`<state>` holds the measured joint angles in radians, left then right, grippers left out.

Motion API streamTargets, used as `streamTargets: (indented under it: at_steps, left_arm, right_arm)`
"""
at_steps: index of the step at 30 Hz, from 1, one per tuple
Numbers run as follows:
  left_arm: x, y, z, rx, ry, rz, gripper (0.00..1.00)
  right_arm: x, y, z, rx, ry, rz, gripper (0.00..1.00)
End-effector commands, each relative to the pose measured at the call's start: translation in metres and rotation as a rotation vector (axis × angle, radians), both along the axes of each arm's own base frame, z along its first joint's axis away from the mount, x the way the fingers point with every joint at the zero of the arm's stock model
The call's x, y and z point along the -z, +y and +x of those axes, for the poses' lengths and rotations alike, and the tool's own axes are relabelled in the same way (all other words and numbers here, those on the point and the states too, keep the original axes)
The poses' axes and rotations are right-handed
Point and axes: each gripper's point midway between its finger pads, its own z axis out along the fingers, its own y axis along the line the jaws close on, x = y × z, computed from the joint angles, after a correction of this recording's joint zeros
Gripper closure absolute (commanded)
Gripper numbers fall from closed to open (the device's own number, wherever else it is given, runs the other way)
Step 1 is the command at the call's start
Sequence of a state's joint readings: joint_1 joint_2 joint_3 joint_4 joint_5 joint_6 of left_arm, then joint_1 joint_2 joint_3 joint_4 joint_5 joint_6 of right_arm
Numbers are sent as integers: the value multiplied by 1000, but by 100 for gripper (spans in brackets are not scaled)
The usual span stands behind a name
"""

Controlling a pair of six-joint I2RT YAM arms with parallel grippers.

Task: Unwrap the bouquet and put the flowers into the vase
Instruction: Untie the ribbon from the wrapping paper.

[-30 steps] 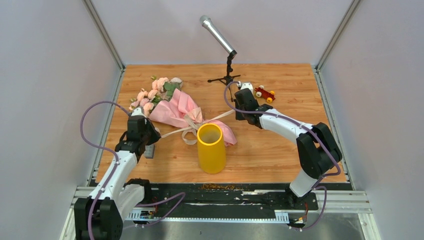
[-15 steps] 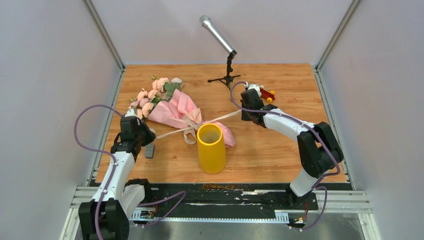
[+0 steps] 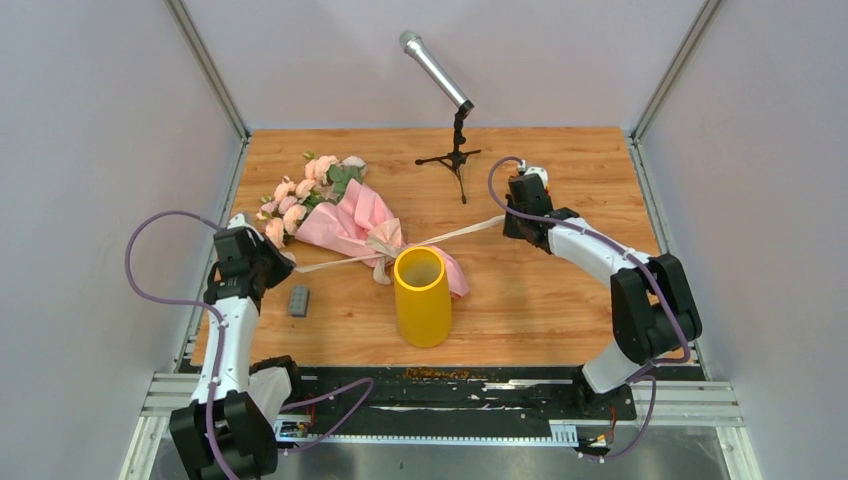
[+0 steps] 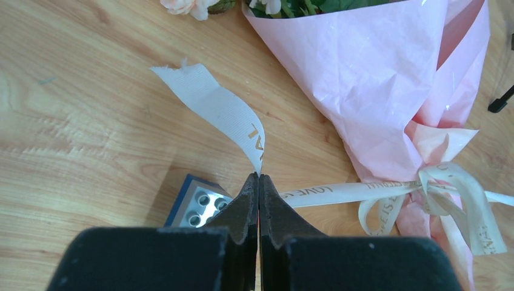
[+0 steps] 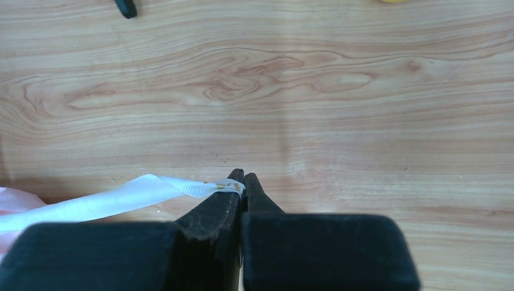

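The bouquet (image 3: pixel 352 215) lies on the wooden table with its pink paper (image 4: pixel 376 79) still round the stems. The flowers (image 3: pixel 305 185) show at its far left end. A beige ribbon (image 4: pixel 339 193) is tied at its waist in a knot (image 3: pixel 385 245). My left gripper (image 3: pixel 275 262) is shut on one ribbon tail (image 4: pixel 259 176), whose frayed end (image 4: pixel 206 97) curls up past the fingertips. My right gripper (image 3: pixel 507 218) is shut on the other tail (image 5: pixel 243 176), and this white band (image 5: pixel 121 197) runs off to the left. The yellow vase (image 3: pixel 421 295) stands upright in front of the bouquet.
A small grey studded block (image 3: pixel 298 300) lies by the left gripper and shows under its fingers (image 4: pixel 200 203). A microphone (image 3: pixel 435 68) on a tripod stand (image 3: pixel 455 160) stands at the back. White walls close in both sides of the table.
Both arms have drawn apart, the left one leftward and the right one rightward, each with its ribbon tail. The ribbon now runs straighter and the loops at the knot are smaller.
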<state>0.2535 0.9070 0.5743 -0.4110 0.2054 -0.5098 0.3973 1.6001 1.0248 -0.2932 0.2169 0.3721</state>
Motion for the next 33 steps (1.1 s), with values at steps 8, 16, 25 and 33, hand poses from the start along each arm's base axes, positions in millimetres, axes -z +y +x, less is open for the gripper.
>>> streamTargets:
  at_steps: [8,16,25,33]
  left_arm:
    - [-28,32,0,-37,-27,53,100]
    - [-40,65,-13,-126,-13,125,100]
    - [-74,84,-9,-255,-114,166,100]
    - [-98,88,-8,-287,-181,155,100]
  right_arm:
    - [-5,-28,2,75,-17,50,100]
    - [-12,-44,-1,107,-35,60,100]
    - [-26,-69,-6,140,-50,100,100]
    - [-37,-91,-14,176,-79,133,100]
